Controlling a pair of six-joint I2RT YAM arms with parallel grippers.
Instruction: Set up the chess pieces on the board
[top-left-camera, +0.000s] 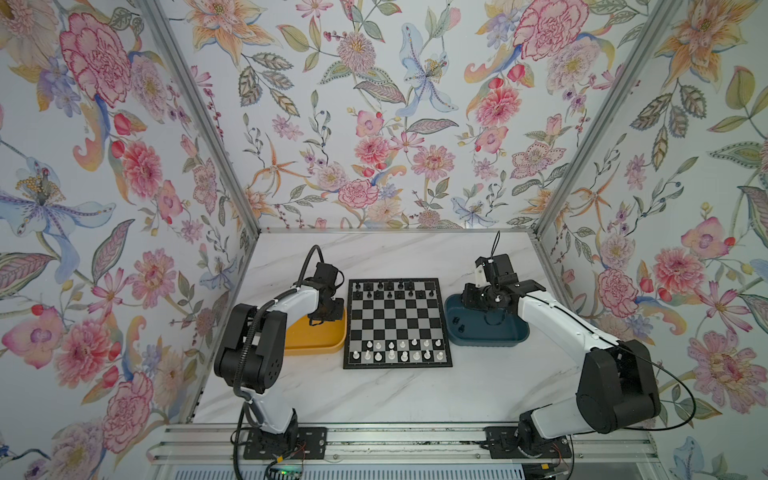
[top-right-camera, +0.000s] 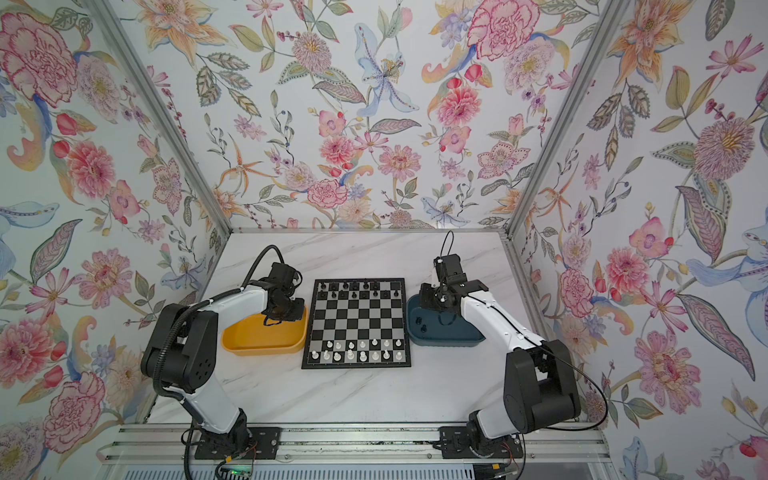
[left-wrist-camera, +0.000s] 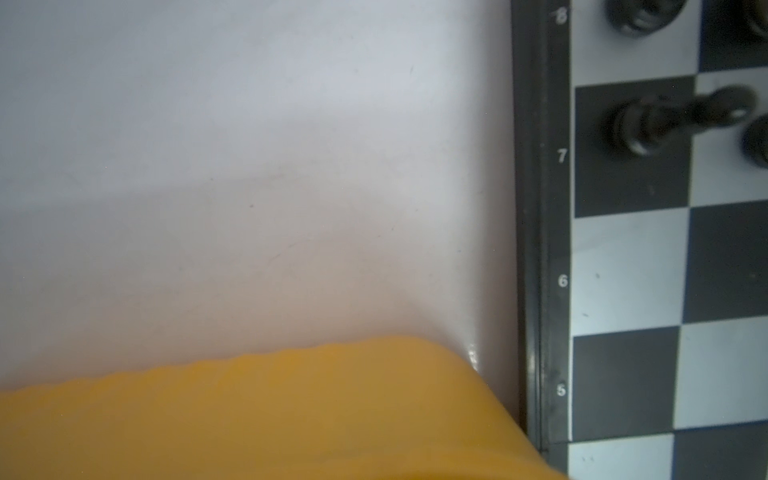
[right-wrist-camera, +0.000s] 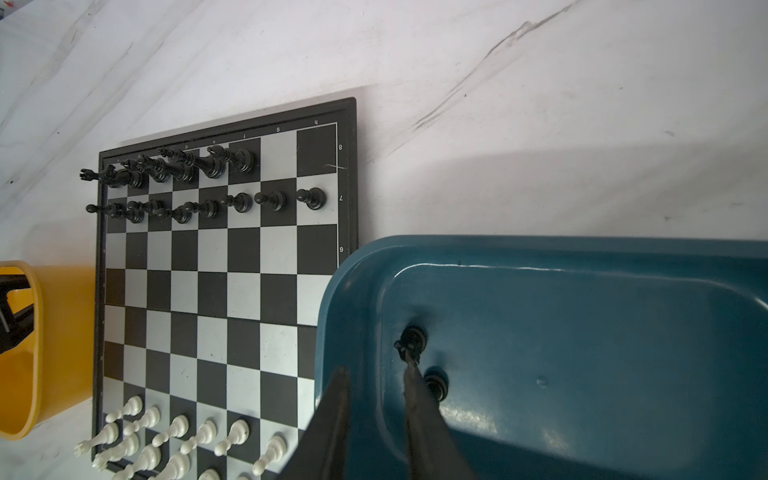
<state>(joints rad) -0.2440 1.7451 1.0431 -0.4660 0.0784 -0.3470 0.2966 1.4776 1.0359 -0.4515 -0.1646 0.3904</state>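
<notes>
The board (top-left-camera: 397, 320) lies mid-table. Black chess pieces (top-left-camera: 400, 285) fill its two far rows except the two right-most squares (right-wrist-camera: 316, 149) of the farthest row. White pieces (top-left-camera: 391, 354) stand on the two near rows. Two black pieces (right-wrist-camera: 412, 340) (right-wrist-camera: 436, 384) lie in the dark blue tray (right-wrist-camera: 582, 249). My right gripper (right-wrist-camera: 376, 368) hangs above that tray, open by a narrow gap with nothing between the fingers. My left gripper (top-left-camera: 323, 318) reaches down into the yellow tray (top-left-camera: 316, 345), its fingers hidden under the wrist.
The yellow tray (left-wrist-camera: 291, 415) sits just left of the board (left-wrist-camera: 631, 274), the blue tray (top-left-camera: 490, 336) just right of it. Floral walls close in the marble table on three sides. Both arm bases are bolted to a rail along the front edge.
</notes>
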